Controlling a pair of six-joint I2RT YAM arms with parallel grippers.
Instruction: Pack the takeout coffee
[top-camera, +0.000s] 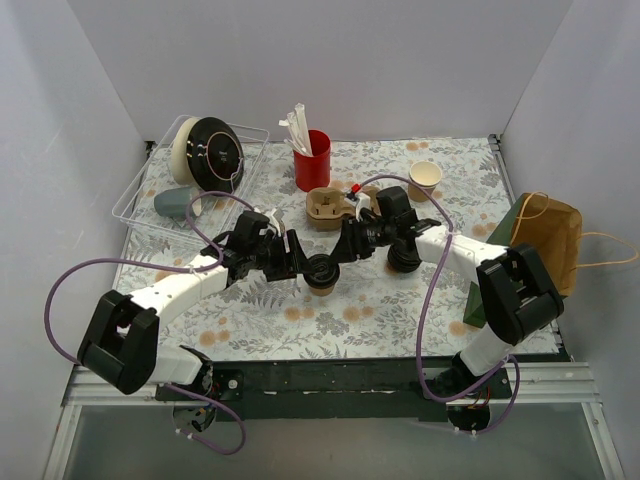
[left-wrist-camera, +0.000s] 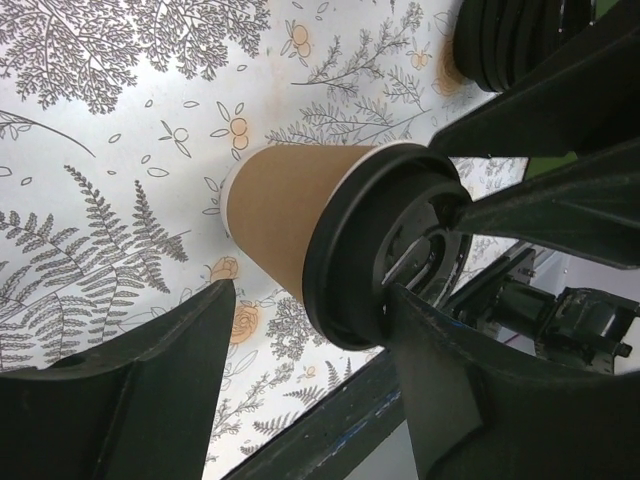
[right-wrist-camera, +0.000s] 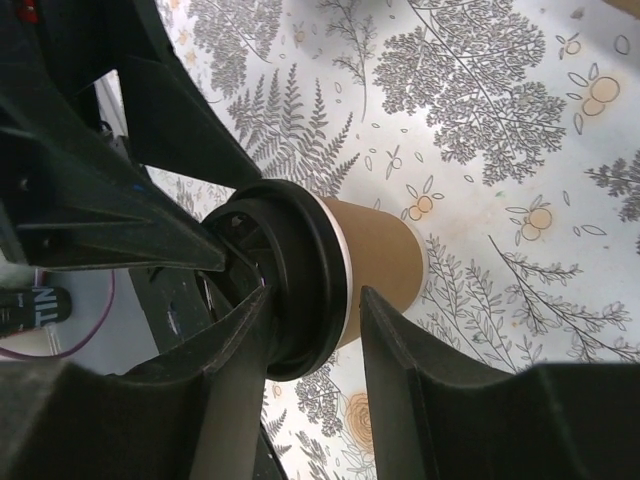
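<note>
From above you see the takeout coffee (top-camera: 321, 275) upright on the fern-print cloth (top-camera: 400, 320) between the left gripper (top-camera: 306, 266) and the right gripper (top-camera: 336, 258). Your left wrist shows part-open jaws straddling it, one finger (left-wrist-camera: 150, 400) clear. Your right wrist shows fingers (right-wrist-camera: 400, 370) hugging its lid (right-wrist-camera: 290, 290), and you cannot tell if they grip.

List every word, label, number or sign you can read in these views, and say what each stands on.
White lettering on a black part at the left edge of the right wrist view: too blurred and cropped to read.
Black lid: no readable marking.
Brown cup: plain, no print.
Brown paper bag and red cup: no print visible.
</note>
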